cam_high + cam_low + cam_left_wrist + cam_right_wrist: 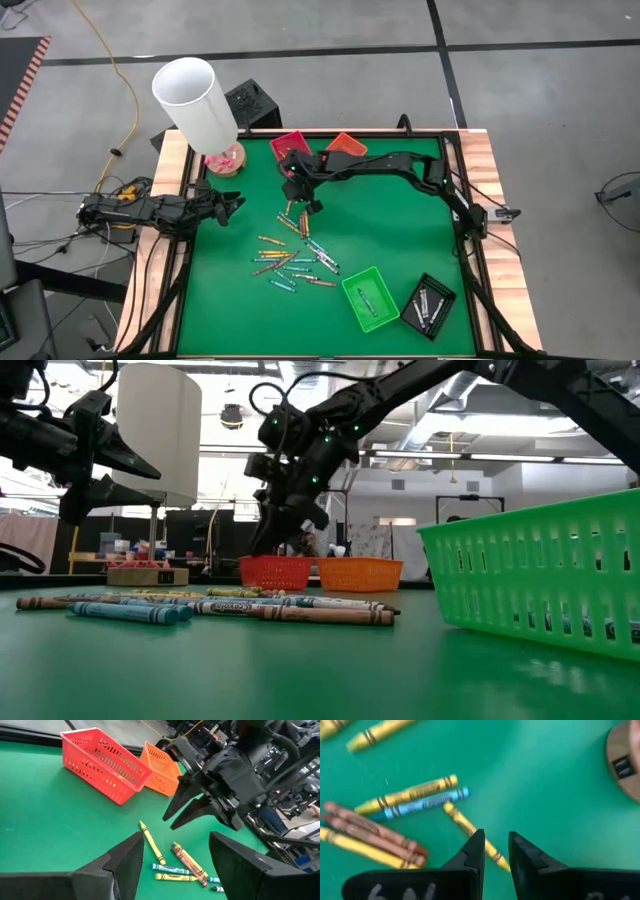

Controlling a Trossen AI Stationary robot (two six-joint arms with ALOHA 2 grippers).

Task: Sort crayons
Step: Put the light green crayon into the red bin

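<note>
Several crayons (295, 262) lie loose on the green mat, more of them near the mat's middle (293, 222). My right gripper (303, 205) hovers just above these, fingers pointing down and a little apart, empty; in the right wrist view (496, 845) a yellow crayon (465, 825) lies flat on the mat under the fingertips, with a blue one (425, 804) and brown ones (367, 827) beside it. My left gripper (238, 205) waits open and empty at the mat's left edge; its wrist view (175, 855) looks across at the right gripper (170, 820).
A red tray (290, 146) and an orange tray (345, 145) stand at the mat's far edge. A green tray (370, 298) and a black tray (428, 305), each holding crayons, stand near the front right. A white cylinder (195, 100) on a wooden base (225, 160) stands at the far left corner.
</note>
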